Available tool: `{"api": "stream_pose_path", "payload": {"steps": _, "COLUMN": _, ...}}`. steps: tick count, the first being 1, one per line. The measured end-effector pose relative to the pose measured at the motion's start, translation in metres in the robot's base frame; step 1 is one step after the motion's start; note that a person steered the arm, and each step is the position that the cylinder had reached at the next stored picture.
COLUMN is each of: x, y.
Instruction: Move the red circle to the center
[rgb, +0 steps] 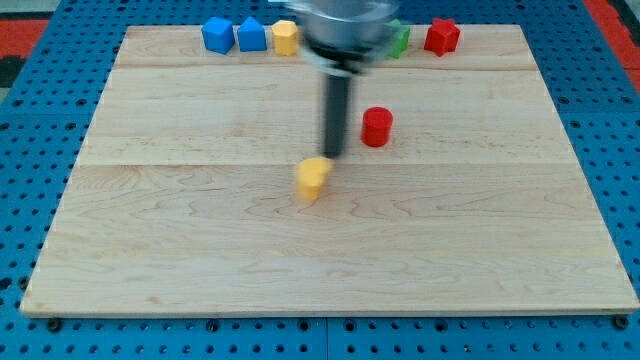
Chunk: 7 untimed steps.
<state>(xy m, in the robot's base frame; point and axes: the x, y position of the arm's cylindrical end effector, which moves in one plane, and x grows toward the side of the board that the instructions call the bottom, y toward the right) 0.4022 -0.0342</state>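
Observation:
The red circle (376, 127), a short red cylinder, stands on the wooden board (200, 240) a little above and right of the middle. My tip (331, 154) is at the end of the dark rod, just left of and slightly below the red circle, with a small gap between them. A yellow block (313, 178) lies just below and left of my tip.
Along the view's top edge stand two blue blocks (217, 34) (251, 36), a yellow block (286, 37), a green block (400, 42) partly hidden by the arm, and a red star-like block (441, 36). A blue pegboard (30, 150) surrounds the board.

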Motion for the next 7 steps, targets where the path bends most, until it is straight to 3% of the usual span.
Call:
{"api": "stream_pose_path", "payload": {"steps": 1, "x": -0.030, "y": 0.011}}
{"api": "stream_pose_path", "payload": {"steps": 3, "x": 0.023, "y": 0.049}}
{"api": "stream_pose_path", "payload": {"steps": 4, "x": -0.005, "y": 0.112}}
{"api": "stream_pose_path", "payload": {"steps": 5, "x": -0.028, "y": 0.133}}
{"api": "stream_pose_path", "payload": {"steps": 7, "x": -0.035, "y": 0.189}}
